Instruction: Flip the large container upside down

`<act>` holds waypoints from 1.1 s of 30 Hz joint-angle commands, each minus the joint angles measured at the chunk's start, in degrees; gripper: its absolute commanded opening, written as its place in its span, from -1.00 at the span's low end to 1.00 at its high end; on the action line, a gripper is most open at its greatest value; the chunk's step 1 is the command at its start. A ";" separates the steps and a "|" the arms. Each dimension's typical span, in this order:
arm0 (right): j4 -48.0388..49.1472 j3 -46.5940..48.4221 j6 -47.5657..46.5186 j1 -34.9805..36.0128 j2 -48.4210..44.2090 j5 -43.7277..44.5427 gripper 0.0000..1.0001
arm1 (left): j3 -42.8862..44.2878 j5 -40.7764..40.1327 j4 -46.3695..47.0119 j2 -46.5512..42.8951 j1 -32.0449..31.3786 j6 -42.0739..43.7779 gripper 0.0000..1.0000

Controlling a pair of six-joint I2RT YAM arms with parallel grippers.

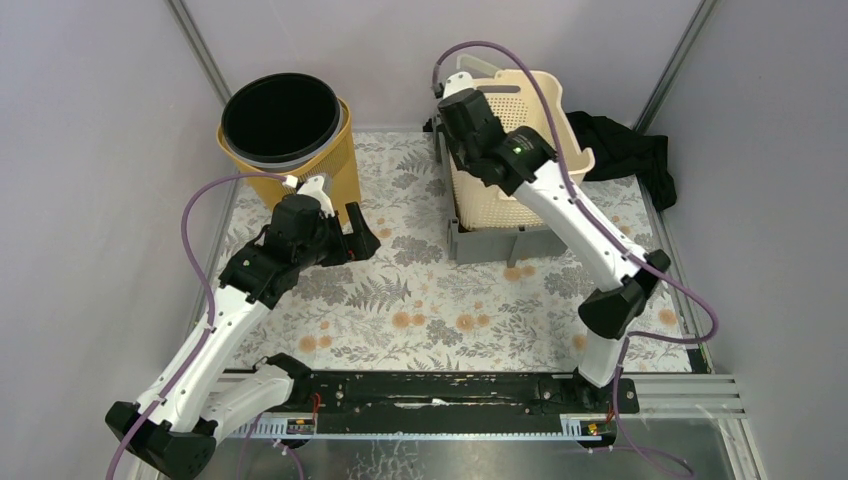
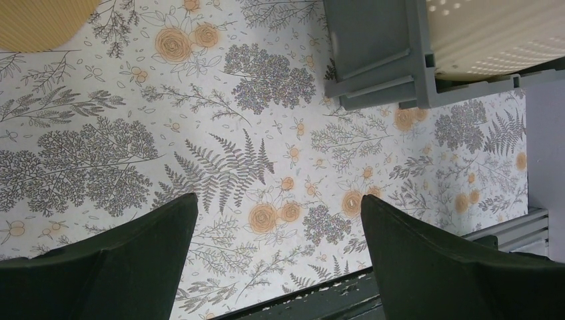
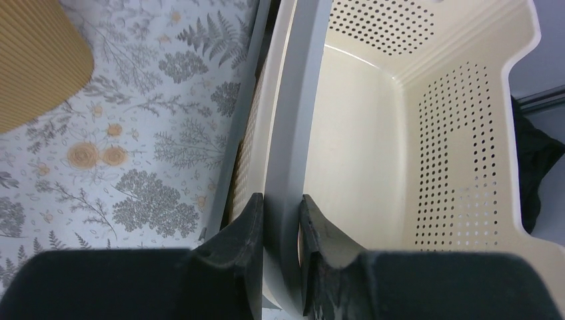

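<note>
The large container is a cream perforated basket (image 1: 520, 150) at the back right, standing in a low grey crate (image 1: 490, 243). My right gripper (image 1: 456, 108) is shut on the basket's handle. In the right wrist view the fingers (image 3: 283, 200) pinch that handle, one finger outside and one inside, and the basket's hollow inside (image 3: 373, 133) looks empty. My left gripper (image 1: 358, 240) is open and empty over the floral mat, left of the crate. In the left wrist view the jaws (image 2: 280, 200) stand wide apart, with the crate (image 2: 373, 60) and basket (image 2: 493, 33) at the upper right.
A yellow ribbed bin (image 1: 300, 140) with a black liner stands at the back left, close behind the left gripper. A black cloth (image 1: 630, 150) lies right of the basket. The floral mat (image 1: 450, 300) covers the table; a black rail (image 1: 430, 390) runs along the near edge.
</note>
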 commanded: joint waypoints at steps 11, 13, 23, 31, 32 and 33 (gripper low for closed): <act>6.99 3.46 -5.23 -1.01 -14.12 8.37 -1.00 | -0.20 -0.25 3.96 0.61 -0.84 -0.98 1.00; 7.30 4.33 -5.02 -1.01 -14.89 6.93 -1.00 | 0.02 -0.34 3.96 0.72 -0.94 -0.97 1.00; 11.04 5.38 -4.90 0.64 -18.12 -2.65 -1.00 | 0.85 -1.04 3.79 0.71 -1.11 -0.92 1.00; 13.41 7.87 -5.99 6.55 -18.26 -1.89 -1.00 | 0.69 -2.07 2.95 -0.42 -1.10 -0.64 1.00; 13.50 8.30 -5.90 7.37 -18.30 -2.20 -1.00 | 0.65 -2.25 2.78 -0.51 -1.13 -0.63 1.00; 13.70 8.56 -5.72 8.08 -18.45 -2.33 -1.00 | 0.69 -2.44 2.63 -0.74 -1.12 -0.55 1.00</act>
